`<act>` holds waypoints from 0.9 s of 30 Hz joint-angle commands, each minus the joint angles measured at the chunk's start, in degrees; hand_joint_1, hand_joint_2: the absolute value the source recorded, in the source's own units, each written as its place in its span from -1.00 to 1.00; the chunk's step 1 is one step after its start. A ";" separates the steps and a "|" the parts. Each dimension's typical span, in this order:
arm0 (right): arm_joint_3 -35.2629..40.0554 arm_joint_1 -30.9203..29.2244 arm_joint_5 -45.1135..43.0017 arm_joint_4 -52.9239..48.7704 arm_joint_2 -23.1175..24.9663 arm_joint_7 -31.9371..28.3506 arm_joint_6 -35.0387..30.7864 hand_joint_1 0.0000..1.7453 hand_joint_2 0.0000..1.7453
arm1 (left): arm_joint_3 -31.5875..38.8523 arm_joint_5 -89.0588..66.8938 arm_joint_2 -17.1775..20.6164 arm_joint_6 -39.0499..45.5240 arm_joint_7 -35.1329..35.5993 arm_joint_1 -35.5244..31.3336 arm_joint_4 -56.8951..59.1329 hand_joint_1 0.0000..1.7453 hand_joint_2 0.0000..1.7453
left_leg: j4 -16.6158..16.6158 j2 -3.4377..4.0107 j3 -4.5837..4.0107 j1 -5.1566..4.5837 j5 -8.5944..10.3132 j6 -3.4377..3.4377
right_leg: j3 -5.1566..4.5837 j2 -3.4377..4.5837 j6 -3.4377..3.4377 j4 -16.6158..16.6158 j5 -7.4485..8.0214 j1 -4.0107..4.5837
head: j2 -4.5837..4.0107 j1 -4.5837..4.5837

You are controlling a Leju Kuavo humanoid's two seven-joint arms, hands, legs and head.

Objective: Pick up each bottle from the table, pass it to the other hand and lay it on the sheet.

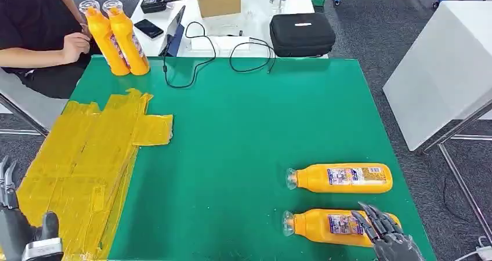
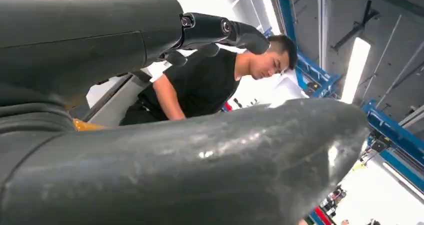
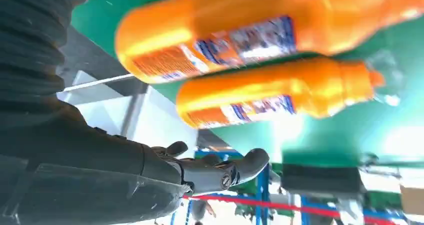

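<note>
Green surface (image 1: 261,127), yellow sheet (image 1: 81,168) at my left, two bottles lying at my right.

My right hand (image 1: 386,235) hovers with fingers spread over the near bottle (image 1: 325,225), holding nothing; the far bottle (image 1: 342,178) lies just beyond. My left hand (image 1: 20,229) waits open by the sheet. Two upright bottles (image 1: 119,37) stand at the far corner beside a seated person (image 1: 35,35); behind, a white table (image 1: 232,23) carries a black case (image 1: 301,33).

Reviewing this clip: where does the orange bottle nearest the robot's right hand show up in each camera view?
Head view: the near orange bottle lies on its side low on the right, partly behind the right hand.
Left wrist view: not in it.
Right wrist view: it is the large, blurred bottle across the picture's upper part.
Shared landmark: the second lying bottle beside it on the green table.
</note>
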 commanded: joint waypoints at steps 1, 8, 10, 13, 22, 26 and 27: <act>-15.02 5.63 -0.85 2.03 12.00 -5.70 5.71 -1.00 1.00 | 1.45 0.01 -1.60 -0.67 0.17 -0.54 0.50 -1.00 -1.00 | -0.05 -0.01 0.17 0.09 -0.04 -0.12 | 0.26 -0.09 -0.03 -0.14 -0.04 0.09 | 0.00 0.00; -19.79 7.83 -1.57 2.93 13.84 -8.03 11.22 -1.00 1.00 | 1.35 0.60 -1.47 -0.79 0.17 -0.89 0.78 -1.00 -1.00 | -0.05 -0.01 0.15 0.06 -0.04 -0.12 | 0.22 -0.09 -0.03 -0.11 -0.04 0.06 | 0.00 0.00; -21.90 8.45 -2.83 3.62 13.94 -8.80 13.04 -1.00 1.00 | 1.30 0.71 -1.23 -0.79 0.17 -1.31 1.24 -1.00 -1.00 | -0.03 -0.03 0.19 0.07 -0.06 -0.14 | 0.29 -0.12 -0.04 -0.11 -0.07 0.07 | 0.00 0.00; -24.04 9.19 -3.96 4.93 14.23 -8.93 14.06 -1.00 1.00 | 0.95 0.65 -1.25 -1.11 0.17 -1.65 1.71 -1.00 -1.00 | -0.04 -0.03 0.11 0.03 -0.01 -0.08 | 0.17 -0.08 -0.02 -0.09 -0.02 0.03 | 0.00 0.00; -30.38 6.79 -4.47 10.62 19.09 -14.33 19.91 -1.00 1.00 | 0.19 1.17 -0.60 -1.35 0.17 -3.01 3.03 -1.00 -1.00 | -0.10 -0.02 0.27 0.08 -0.03 -0.14 | 0.35 -0.12 -0.04 -0.20 -0.03 0.08 | 0.00 -0.02; -31.40 5.05 -3.64 13.21 20.90 -15.99 21.50 -1.00 1.00 | -0.02 1.20 -0.63 -1.65 0.17 -3.49 3.38 -1.00 -1.00 | -0.10 0.00 0.26 0.09 -0.02 -0.13 | 0.33 -0.09 -0.04 -0.21 -0.01 0.09 | 0.00 0.02; -31.46 4.21 -3.19 14.27 21.52 -16.63 22.19 -1.00 1.00 | -0.17 1.18 -0.63 -1.66 0.17 -3.56 3.48 -1.00 -1.00 | -0.10 0.00 0.18 0.07 0.01 -0.10 | 0.25 -0.07 -0.03 -0.18 0.02 0.07 | 0.00 -0.02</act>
